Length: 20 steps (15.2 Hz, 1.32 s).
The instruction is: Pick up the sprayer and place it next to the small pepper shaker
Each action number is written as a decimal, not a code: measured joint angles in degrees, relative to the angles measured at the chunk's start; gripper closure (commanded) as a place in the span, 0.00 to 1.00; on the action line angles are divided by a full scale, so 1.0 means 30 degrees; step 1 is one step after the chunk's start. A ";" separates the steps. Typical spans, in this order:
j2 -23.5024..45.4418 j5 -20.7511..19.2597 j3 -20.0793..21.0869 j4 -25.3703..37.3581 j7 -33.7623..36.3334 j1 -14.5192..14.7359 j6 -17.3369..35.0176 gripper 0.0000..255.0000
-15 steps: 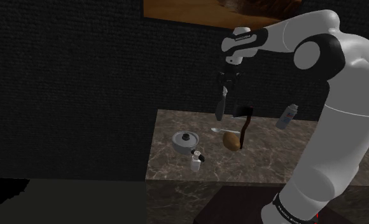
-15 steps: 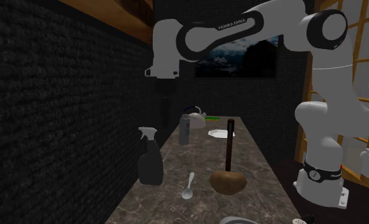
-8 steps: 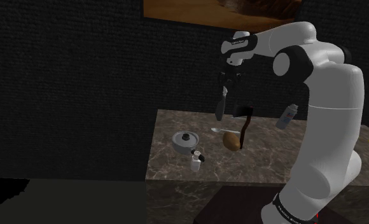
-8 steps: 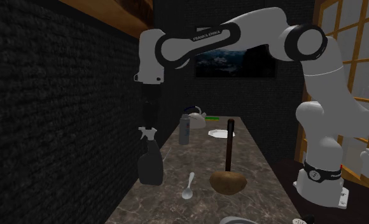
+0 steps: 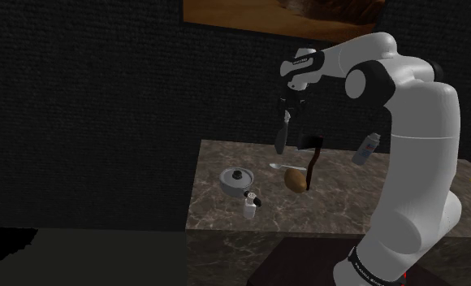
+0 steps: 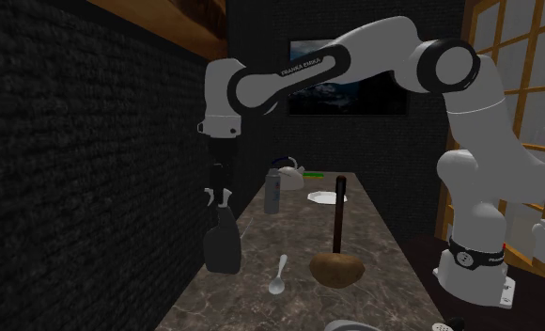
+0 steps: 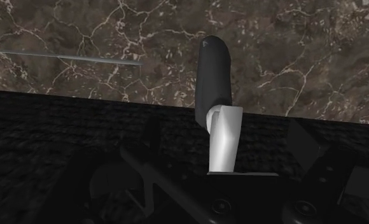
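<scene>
Sprayer (image 6: 222,240): upright on the marbled counter (image 6: 289,226), lower left of centre in the second exterior view, tight against the dark brick wall (image 6: 83,169). Dark body, pale trigger head (image 7: 224,137).

Gripper (image 6: 222,179): hangs straight above that head, very close to it. Contact not resolvable. Jaw state: cannot tell, black on black against the wall.

Handling (judgement): probably light, rigid and smooth-sided. Tall and narrow, so easy to tip. Best taken at the neck just under the head, or across the upper body. Keep off the trigger.

Small pepper shaker (image 5: 250,206): lower centre of the shoulder view, near the counter's front edge, well apart from the sprayer.

Hard to make out: bottle base lost in shadow, fill level unknown. Body strongly foreshortened from the wrist camera.
</scene>
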 measured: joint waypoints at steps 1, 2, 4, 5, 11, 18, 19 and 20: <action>0.0001 0.0002 0.0001 -0.0035 -0.0002 0.0001 0.0038 0.00; 0.0001 0.0003 0.0001 -0.0049 -0.0004 0.0002 0.0054 0.00; 0.0003 0.0004 0.0002 -0.0055 -0.0004 0.0002 0.0064 0.00; 0.0003 0.0004 0.0002 -0.0055 -0.0004 0.0002 0.0064 0.00; 0.0000 0.0004 0.0001 -0.0054 -0.0004 0.0002 0.0065 1.00; -0.0059 -0.0026 -0.0015 0.0183 0.0013 -0.0006 -0.0232 1.00; -0.0081 -0.0038 -0.0019 0.0328 0.0036 -0.0003 -0.0397 1.00; -0.0138 -0.0062 -0.0032 0.0479 0.0043 -0.0007 -0.0602 1.00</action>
